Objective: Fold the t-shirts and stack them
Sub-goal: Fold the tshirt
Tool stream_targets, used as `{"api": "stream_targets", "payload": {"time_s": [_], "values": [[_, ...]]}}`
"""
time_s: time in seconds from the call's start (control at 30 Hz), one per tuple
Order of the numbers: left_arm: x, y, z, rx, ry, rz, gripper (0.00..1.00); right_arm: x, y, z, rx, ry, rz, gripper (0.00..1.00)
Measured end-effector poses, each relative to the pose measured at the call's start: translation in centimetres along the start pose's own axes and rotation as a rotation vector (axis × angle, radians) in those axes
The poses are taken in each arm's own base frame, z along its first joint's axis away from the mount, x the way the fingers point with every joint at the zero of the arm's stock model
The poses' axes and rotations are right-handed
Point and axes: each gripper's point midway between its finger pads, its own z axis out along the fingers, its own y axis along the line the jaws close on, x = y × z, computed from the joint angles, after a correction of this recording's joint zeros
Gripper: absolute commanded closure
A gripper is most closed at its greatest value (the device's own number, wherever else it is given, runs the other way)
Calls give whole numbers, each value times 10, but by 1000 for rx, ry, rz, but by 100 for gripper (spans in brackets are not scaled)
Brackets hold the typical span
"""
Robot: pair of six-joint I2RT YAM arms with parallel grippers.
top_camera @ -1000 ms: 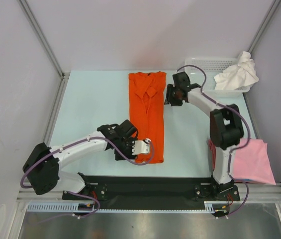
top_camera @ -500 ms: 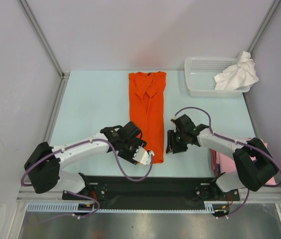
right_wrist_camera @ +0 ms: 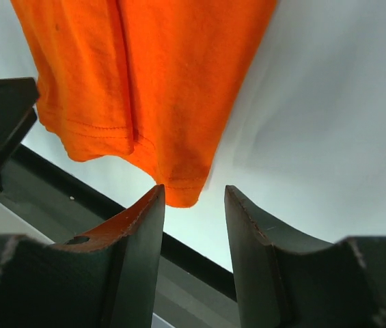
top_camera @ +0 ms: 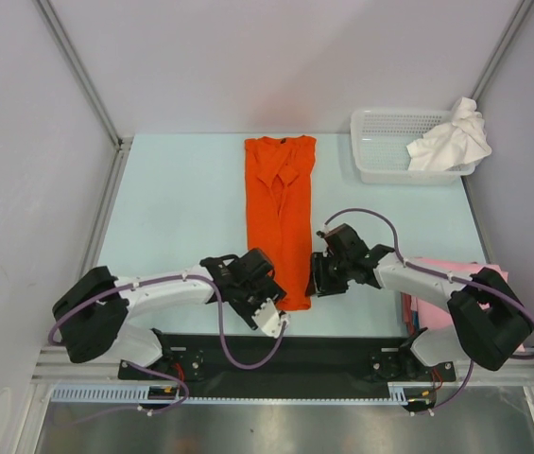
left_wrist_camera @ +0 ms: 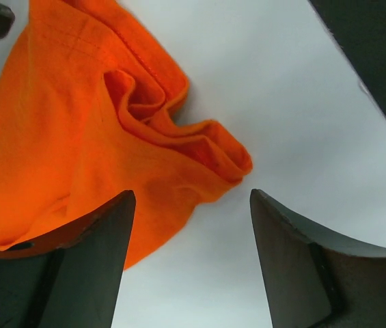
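Orange t-shirt, folded into a long strip on table; left gripper and right gripper at its near hem corners, fingers spread, nothing clamped.

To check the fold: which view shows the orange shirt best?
The top external view: the orange shirt lies there in full, as a long folded strip. The left wrist view shows only a bunched corner, and the right wrist view only a hem corner.
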Motion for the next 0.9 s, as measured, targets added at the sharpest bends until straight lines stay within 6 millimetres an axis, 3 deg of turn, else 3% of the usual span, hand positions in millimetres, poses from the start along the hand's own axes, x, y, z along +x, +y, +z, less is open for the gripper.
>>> {"api": "stream_targets", "payload": {"time_s": [0.1, 0.17, 0.2, 0.23, 0.3, 0.33, 0.37, 0.9], "values": [[1, 1, 9, -3, -6, 15, 30, 0, 3, 4, -17, 3, -3, 54], [3, -8, 14, 11, -6, 23, 43, 1, 5, 9, -33, 16, -5, 63], [2, -8, 14, 4, -11, 33, 51, 3, 5, 13, -40, 27, -4, 70], [3, -10, 15, 8, -11, 36, 65, 4, 5, 15, -43, 35, -4, 81], [4, -14, 17, 10, -12, 40, 77, 9, 2, 20, -38, 56, 1, 89], [4, -17, 18, 14, -12, 49, 93, 12, 0, 21, -33, 63, 4, 95], [4, -18, 18, 11, -14, 47, 99, 14, -2, 21, -27, 68, 7, 98], [13, -47, 6, -5, 18, 14, 98, 24, -19, 12, 28, 78, 1, 100]]}}
